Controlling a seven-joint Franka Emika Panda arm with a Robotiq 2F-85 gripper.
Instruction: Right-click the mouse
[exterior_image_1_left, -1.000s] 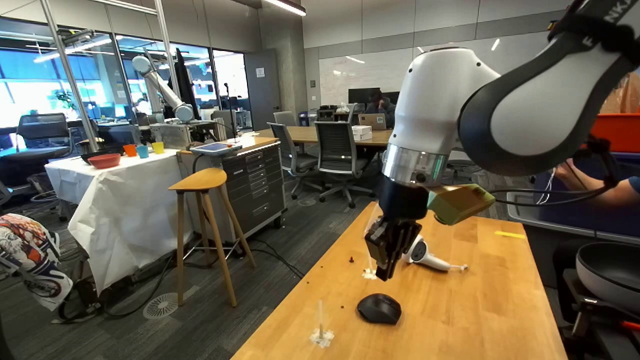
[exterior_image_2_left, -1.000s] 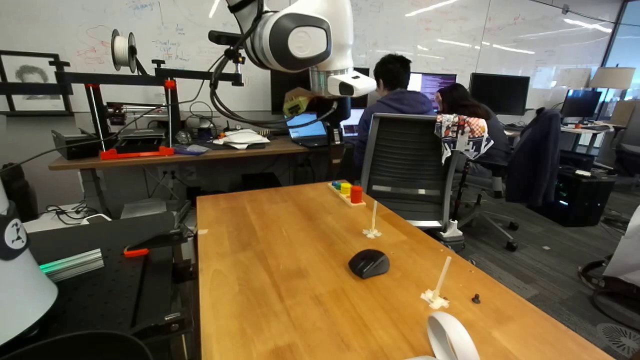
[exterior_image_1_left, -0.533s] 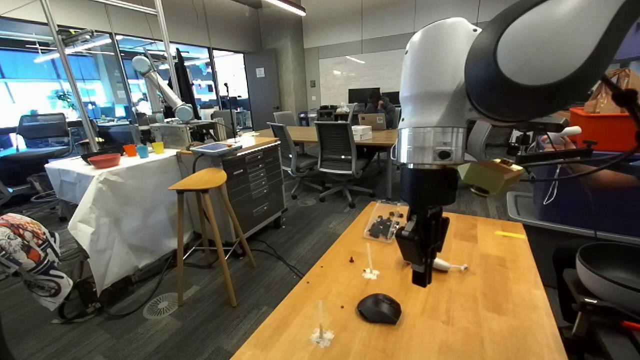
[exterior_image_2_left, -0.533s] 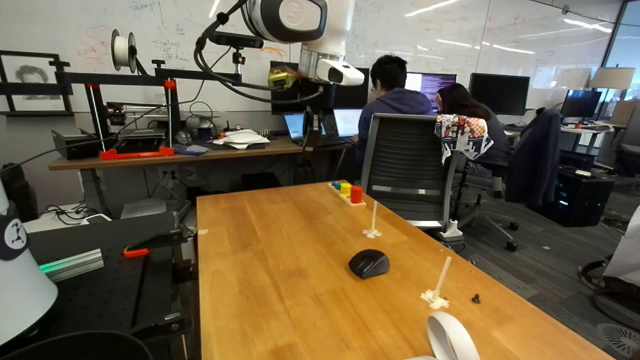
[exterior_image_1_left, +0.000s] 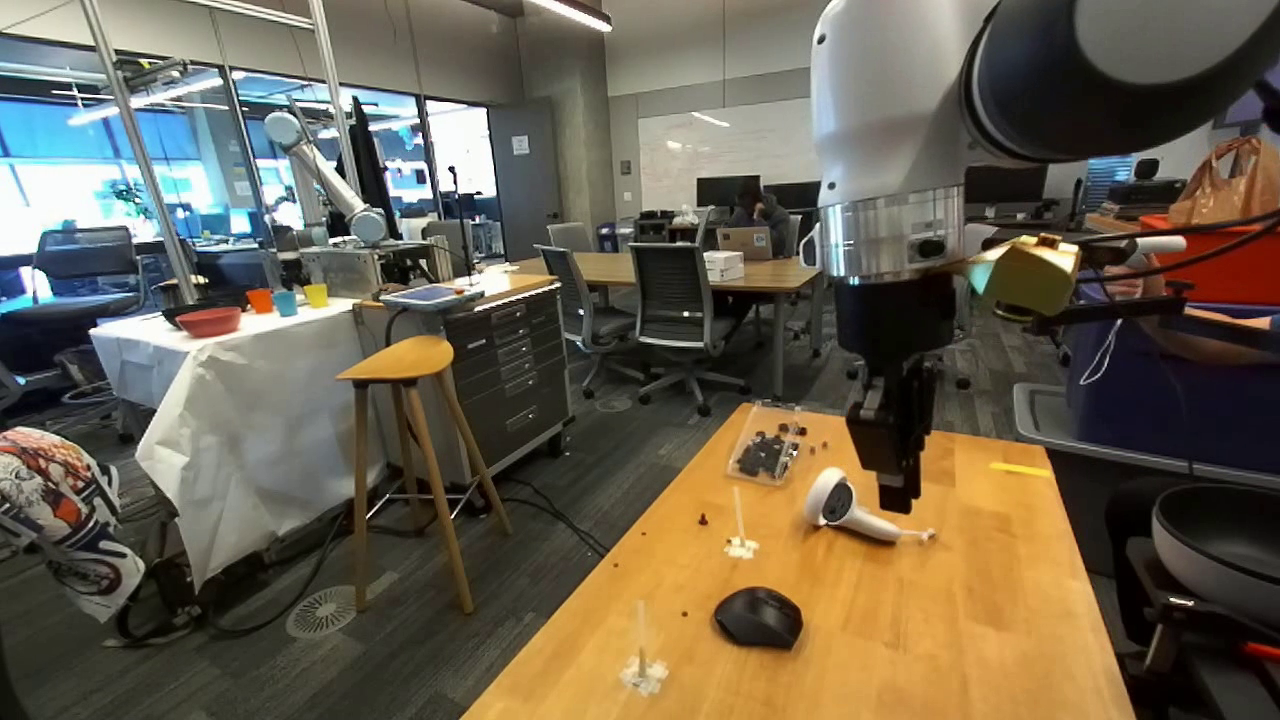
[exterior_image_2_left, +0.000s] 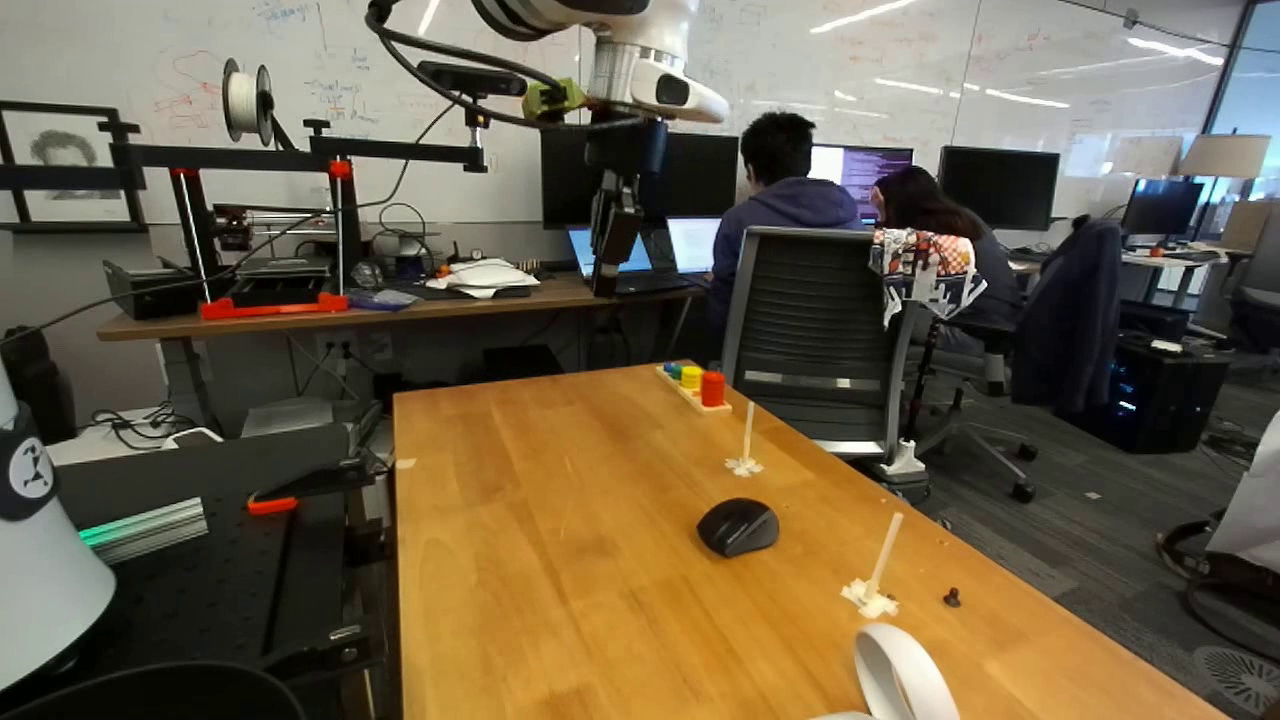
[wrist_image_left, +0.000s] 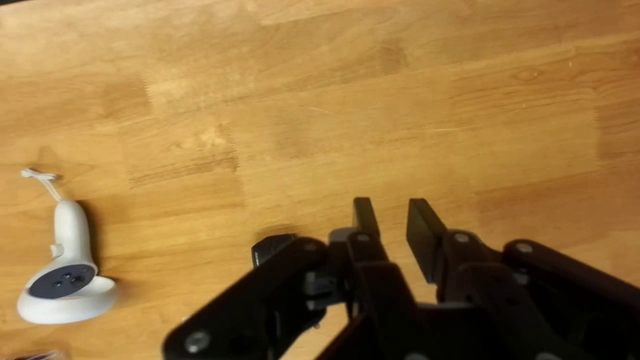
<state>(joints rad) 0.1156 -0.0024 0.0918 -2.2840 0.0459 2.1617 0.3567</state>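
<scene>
The black mouse (exterior_image_1_left: 758, 617) rests on the wooden table (exterior_image_1_left: 960, 640); it also shows in an exterior view (exterior_image_2_left: 738, 527). In the wrist view only one end of the mouse (wrist_image_left: 270, 246) shows at the left of the gripper, with the rest hidden behind a finger linkage. My gripper (wrist_image_left: 390, 202) is partly open, with an empty gap between its two fingertips. In an exterior view the gripper (exterior_image_1_left: 900, 495) hangs in the air well above the table, up and to the right of the mouse and apart from it. It also shows in an exterior view (exterior_image_2_left: 605, 280).
A white controller with a ring (exterior_image_1_left: 850, 510) lies on the table, also in the wrist view (wrist_image_left: 72, 235). Two thin upright sticks (exterior_image_1_left: 641, 640) (exterior_image_1_left: 740, 520) are taped down near the mouse. A clear tray of dark bits (exterior_image_1_left: 765, 455) and a colored peg toy (exterior_image_2_left: 700, 392) stand near the table edges.
My arm has risen and shifted, moving the gripper up and right, away from the mouse, in an exterior view. The controller is uncovered again. The mouse has not moved.
</scene>
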